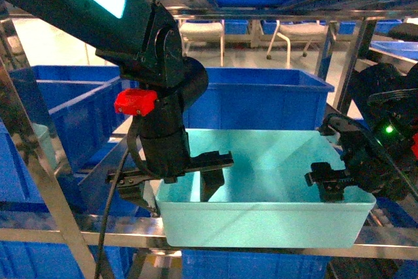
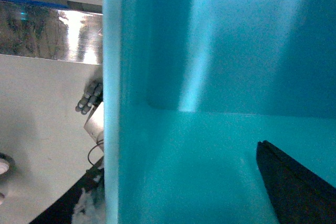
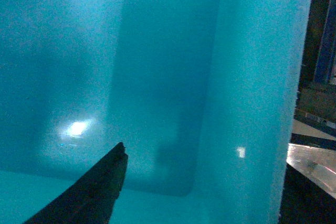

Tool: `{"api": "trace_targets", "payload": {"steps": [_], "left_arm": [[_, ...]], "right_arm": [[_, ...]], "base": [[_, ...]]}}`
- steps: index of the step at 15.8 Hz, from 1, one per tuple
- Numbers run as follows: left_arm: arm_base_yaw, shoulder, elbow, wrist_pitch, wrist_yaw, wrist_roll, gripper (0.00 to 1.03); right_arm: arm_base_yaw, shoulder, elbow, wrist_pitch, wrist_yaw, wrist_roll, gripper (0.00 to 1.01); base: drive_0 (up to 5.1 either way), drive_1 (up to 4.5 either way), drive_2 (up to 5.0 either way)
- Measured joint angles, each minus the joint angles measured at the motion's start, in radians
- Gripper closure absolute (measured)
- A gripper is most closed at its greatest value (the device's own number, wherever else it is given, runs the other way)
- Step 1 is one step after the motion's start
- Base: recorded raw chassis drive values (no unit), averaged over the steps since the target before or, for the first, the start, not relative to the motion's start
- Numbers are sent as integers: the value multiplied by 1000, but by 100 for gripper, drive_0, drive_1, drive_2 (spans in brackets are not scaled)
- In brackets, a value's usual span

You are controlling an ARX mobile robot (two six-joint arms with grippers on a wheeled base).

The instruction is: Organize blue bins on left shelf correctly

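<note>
Pale turquoise bin [image 1: 261, 217]; royal-blue crates [image 1: 261, 99]; black fingers [image 1: 210, 184]; red clip [image 1: 135, 102]

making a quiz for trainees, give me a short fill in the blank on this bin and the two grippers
1. Both grippers straddle walls of the pale ____ bin.
2. The left gripper has one finger inside the bin and one ____ it.
3. The part clipped on the left arm is ____.
4. Behind the bin stands a ____ blue crate.

Missing words: turquoise; outside; red; dark

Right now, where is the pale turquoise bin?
Head view, lower centre: the turquoise bin sits on the shelf's front steel rail, before a dark blue crate, between both grippers.
</note>
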Motion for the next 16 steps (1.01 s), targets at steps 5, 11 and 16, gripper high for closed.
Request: {"api": "trace_targets", "payload": {"steps": [5, 11, 16], "left_arm": [[0, 0, 0, 0, 0, 3, 5], [5, -129, -209, 256, -91, 106, 5], [5, -157, -258, 312, -117, 105, 5]], "right_arm": [[-1, 0, 0, 1, 0, 0, 4], [-1, -3, -53, 116, 14, 1, 3], [-2, -22, -98, 205, 46, 0, 3]], "base": [[0, 0, 0], [0, 0, 0], [0, 0, 0]]}}
